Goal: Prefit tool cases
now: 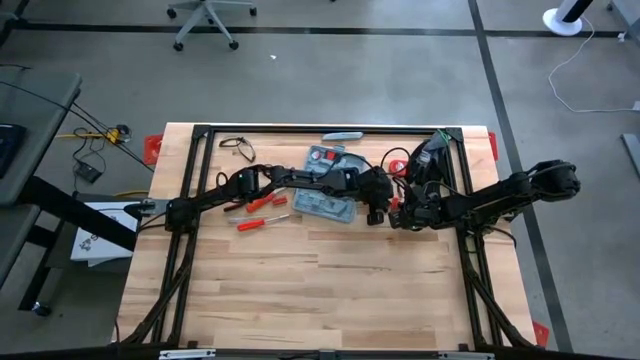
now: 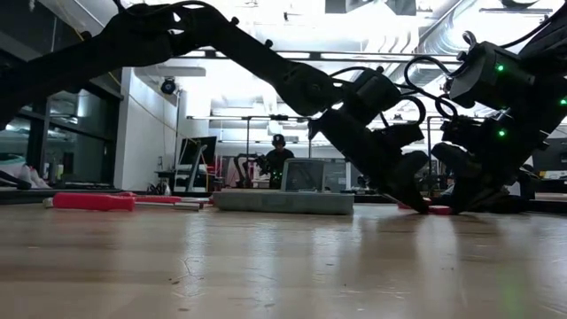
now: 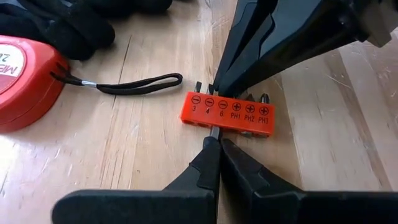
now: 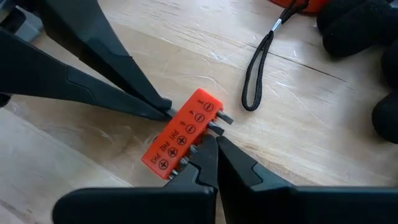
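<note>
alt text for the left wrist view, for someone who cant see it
An orange bit holder lies on a wooden table, with the shut left claw touching one long edge and the right claw meeting the opposite edge. A red tape measure with a black strap lies beside it.

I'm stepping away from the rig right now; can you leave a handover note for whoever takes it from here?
Left hand: shut, tips pinching a bit at one side of the orange bit holder.
Right hand: shut, tips on a bit at the holder's opposite side.
Holder lies flat on the table, right of the open tool case.
Red tape measure and its black strap lie beside it.
Red-handled screwdrivers lie loose left of the case.
Done: case opened.
Left: holder and screwdrivers not yet seated in the case.
</note>
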`<act>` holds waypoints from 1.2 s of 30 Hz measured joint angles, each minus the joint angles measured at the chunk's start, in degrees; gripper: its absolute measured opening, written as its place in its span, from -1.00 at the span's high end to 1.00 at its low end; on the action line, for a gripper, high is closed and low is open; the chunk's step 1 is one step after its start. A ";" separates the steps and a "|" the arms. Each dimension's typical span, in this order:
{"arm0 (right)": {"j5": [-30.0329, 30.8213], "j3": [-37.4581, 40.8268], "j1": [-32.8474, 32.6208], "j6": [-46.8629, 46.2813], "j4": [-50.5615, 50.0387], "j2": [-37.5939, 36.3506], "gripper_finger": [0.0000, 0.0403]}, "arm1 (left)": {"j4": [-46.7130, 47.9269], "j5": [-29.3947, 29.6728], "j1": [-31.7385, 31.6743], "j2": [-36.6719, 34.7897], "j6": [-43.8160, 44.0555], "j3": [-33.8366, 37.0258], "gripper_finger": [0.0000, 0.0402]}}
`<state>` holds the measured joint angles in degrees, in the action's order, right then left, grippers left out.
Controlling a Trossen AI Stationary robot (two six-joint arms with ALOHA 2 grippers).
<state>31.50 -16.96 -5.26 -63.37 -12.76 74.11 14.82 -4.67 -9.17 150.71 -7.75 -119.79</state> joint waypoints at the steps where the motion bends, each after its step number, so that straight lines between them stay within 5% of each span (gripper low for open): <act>1: 0.01 0.01 0.00 0.01 0.12 0.00 1.00 | -0.24 -0.01 0.07 0.00 0.04 0.01 0.96; 20: -0.03 0.06 0.02 0.85 1.71 0.02 1.00 | -5.95 -0.94 1.44 0.24 -0.35 0.14 0.96; 36: -0.25 0.03 0.02 0.85 1.65 0.02 1.00 | -0.33 0.26 1.20 -0.50 -1.39 -0.13 0.96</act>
<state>31.24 -16.93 -5.23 -62.52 -11.11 74.13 14.49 -4.40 -7.97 150.21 -9.13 -119.92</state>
